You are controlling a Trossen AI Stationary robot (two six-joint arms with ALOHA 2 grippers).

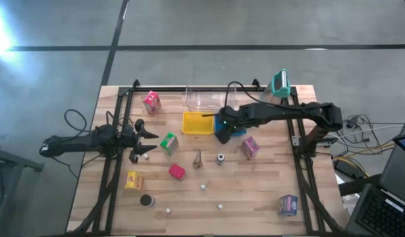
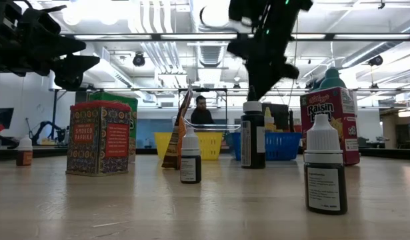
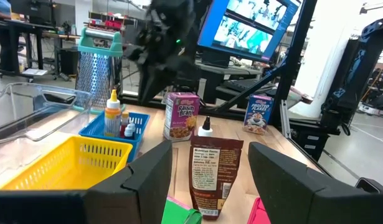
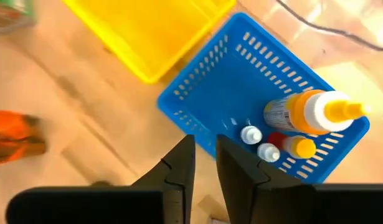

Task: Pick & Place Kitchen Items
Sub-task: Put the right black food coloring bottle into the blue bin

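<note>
My right gripper (image 4: 205,146) hangs above the near edge of the blue basket (image 4: 241,81), pointing steeply down. Its fingers stand a narrow gap apart with nothing between them. In the basket lie an orange bottle with a yellow cap (image 4: 309,112) and small white-capped bottles (image 4: 250,134). Loose items rest on the table: a green carton (image 1: 168,143), red carton (image 1: 177,172), yellow carton (image 1: 134,180), pink carton (image 1: 151,102), purple carton (image 1: 249,147), brown pouch (image 3: 213,177), small bottle (image 1: 220,158), dark disc (image 1: 147,200) and small white-capped bottles (image 1: 203,187). My left gripper (image 1: 144,141) waits open at the table's left.
The yellow basket (image 1: 197,123) stands beside the blue one, toward the table's left. A clear bin (image 1: 205,99) and a teal-handled grater (image 1: 279,83) are at the far edge. A blue-purple carton (image 1: 288,205) sits near the front right corner. A person (image 2: 201,110) shows beyond the table.
</note>
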